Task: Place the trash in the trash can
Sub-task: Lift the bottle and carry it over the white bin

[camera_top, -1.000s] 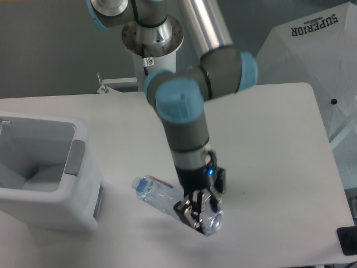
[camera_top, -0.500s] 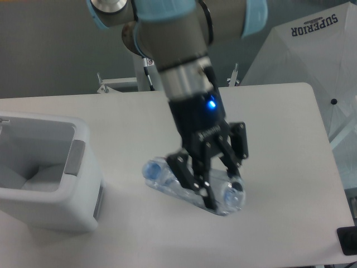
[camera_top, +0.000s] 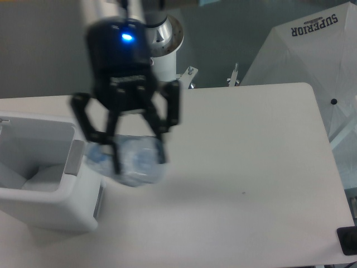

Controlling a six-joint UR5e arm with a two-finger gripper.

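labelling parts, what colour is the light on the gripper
Blue light atop the gripper, in the fixed camera view.

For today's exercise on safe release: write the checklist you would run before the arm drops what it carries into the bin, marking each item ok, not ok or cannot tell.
1. Bottle held in the tool: ok, fingers close on both sides of it.
2. Load lifted off the table: ok, it looks raised.
3. Load fully over the white trash can opening: not ok, it sits at the right rim.
4. Opening unobstructed: ok, the inside is open.
5. No stray wrapper: ok, none is in sight.
6. Grip firmness: cannot tell, the image is blurred.
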